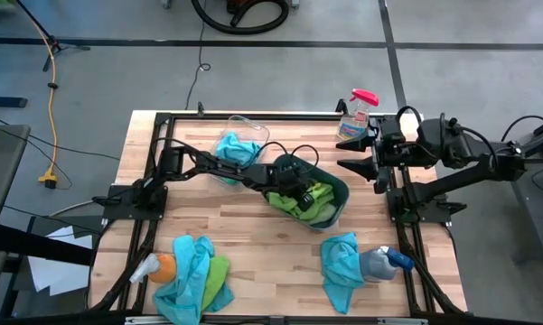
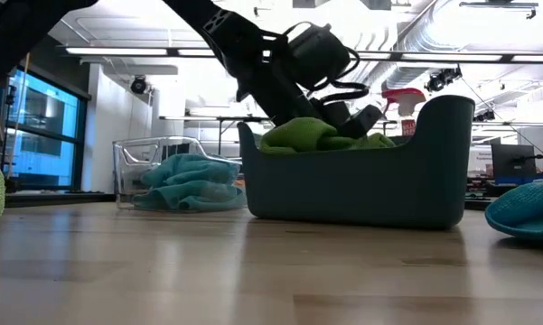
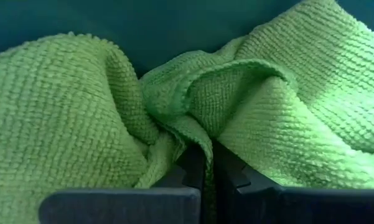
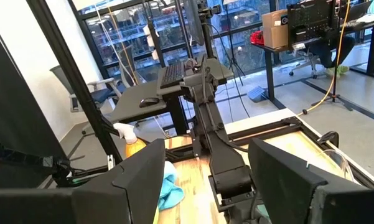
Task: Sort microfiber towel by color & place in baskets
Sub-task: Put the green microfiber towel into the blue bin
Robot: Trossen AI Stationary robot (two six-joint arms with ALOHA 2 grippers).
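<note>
A dark teal-grey basket (image 1: pixel 339 192) (image 2: pixel 361 185) stands mid-table with lime green towels (image 1: pixel 318 200) (image 2: pixel 298 134) piled in it. My left gripper (image 1: pixel 300 195) (image 3: pixel 206 173) reaches down into this basket and is shut on a green towel. Behind it a clear basket (image 1: pixel 244 126) (image 2: pixel 131 167) holds turquoise towels (image 1: pixel 233 149) (image 2: pixel 185 181). More turquoise towels lie on the table at the near left (image 1: pixel 191 275), with a green one, and at the near right (image 1: pixel 341 262). My right gripper (image 1: pixel 361 153) (image 4: pixel 205 180) hangs open, high over the table's right edge. My left gripper pinches a raised fold of the green towel (image 3: pixel 202 146) between its two fingers. It comes slanting down from the table's left side. The towel rests on the other green cloth inside the dark basket, slack and bunched around the fingers.
A pink-topped spray bottle (image 1: pixel 354 113) stands at the far right. An orange-bodied bottle (image 1: pixel 155 269) lies by the near-left towels, and a blue-topped one (image 1: pixel 386 262) lies by the near-right towel. A black metal frame (image 1: pixel 154 162) runs around the table. Bare wood lies between the baskets and the near towels.
</note>
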